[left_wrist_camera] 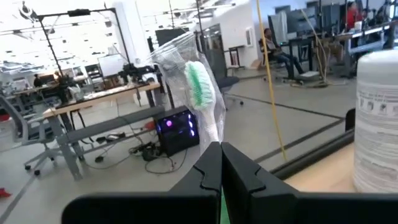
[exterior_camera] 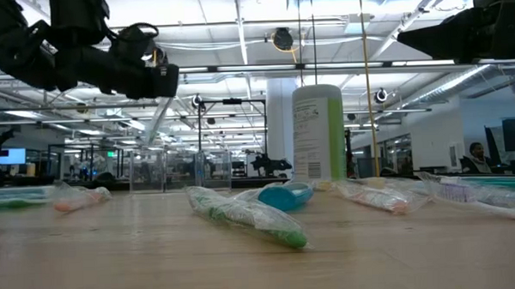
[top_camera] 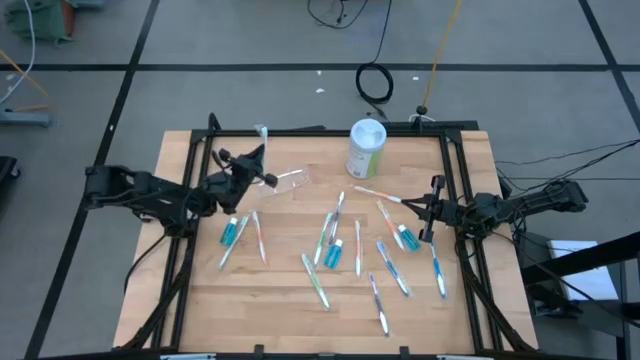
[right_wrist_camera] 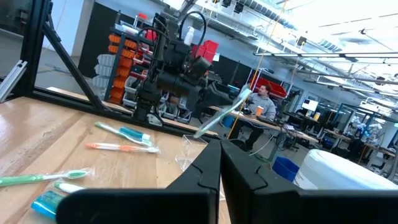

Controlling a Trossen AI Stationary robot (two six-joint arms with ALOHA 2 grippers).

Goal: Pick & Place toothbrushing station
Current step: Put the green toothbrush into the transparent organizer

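The left end effector point(top_camera: 262, 160) is pinched tight on a slim white toothbrush with green bristles in a clear wrapper point(left_wrist_camera: 200, 93), its fingers point(left_wrist_camera: 211, 171) meeting around the handle so the brush head stands up past the tips, raised above the table point(top_camera: 200, 300). Just beside this end effector, toward the table's middle, stands the small clear plastic holder point(top_camera: 291, 180), upright and apparently empty. That is the first hazard: the holder opens upward, so a brush released off its mouth would likely slide off or tip the light holder over.

Farther from the left end effector, the other wrapped toothbrushes point(top_camera: 320, 282) and small teal tubes point(top_camera: 233, 232) are scattered loose across the wooden table, several lying close together near the middle, so a grab there could catch two at once or skid off slippery wrapping. The narrow grip high on the handle may also let the held brush pivot.

Across the table, the right end effector point(top_camera: 428, 210) sits with its fingers point(right_wrist_camera: 214, 168) closed and empty, above the brushes on that side. Beyond, the tall pale-green canister with a white lid point(top_camera: 366, 148) stands upright near the far edge, where a wide swing could knock it.
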